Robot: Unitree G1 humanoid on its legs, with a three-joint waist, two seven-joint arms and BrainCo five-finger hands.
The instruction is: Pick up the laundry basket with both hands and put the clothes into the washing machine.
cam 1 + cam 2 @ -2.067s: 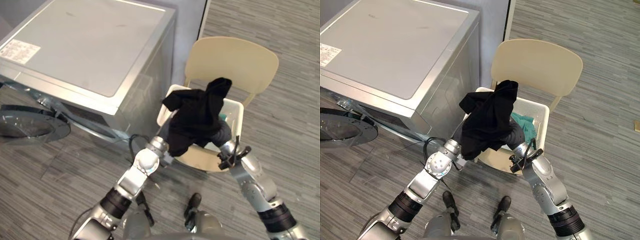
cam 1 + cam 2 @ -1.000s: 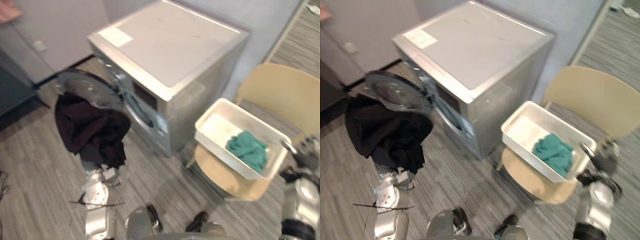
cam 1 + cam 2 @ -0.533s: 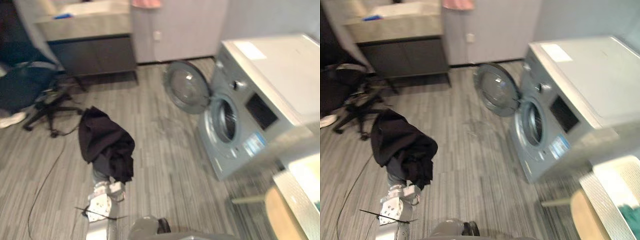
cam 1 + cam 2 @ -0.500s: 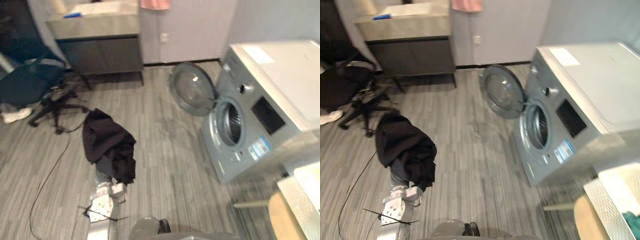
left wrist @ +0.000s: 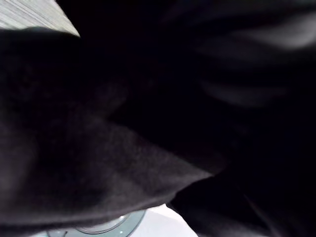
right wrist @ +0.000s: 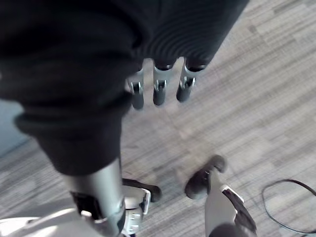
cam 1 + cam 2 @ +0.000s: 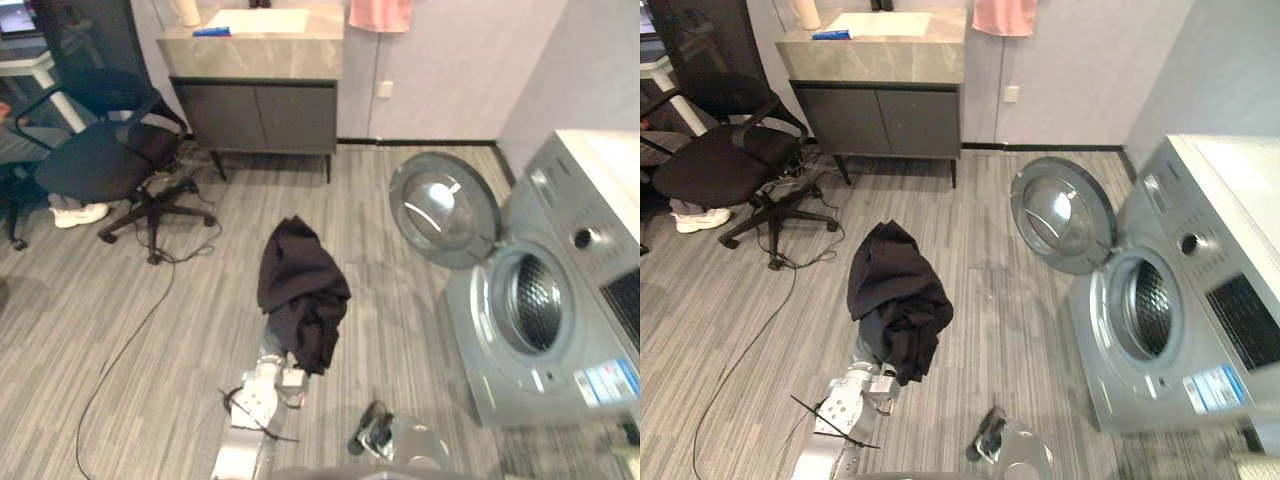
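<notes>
Black garment [image 7: 303, 292] drapes centre frame over the hidden left robot hand, grip impossible to tell; right robot hand [image 6: 158, 86] hangs slack, empty. Loosely draped, the garment could slide off short of the washing machine [image 7: 505, 372] at right.

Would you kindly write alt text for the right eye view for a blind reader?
A black garment hangs draped over the robot's left arm above a grey floor. To its right stands a washing machine with its round door open; a chair and cabinet stand behind.

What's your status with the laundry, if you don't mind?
Black garment draped over left hand. Right hand open, empty. Washer door open, off to the right.
</notes>
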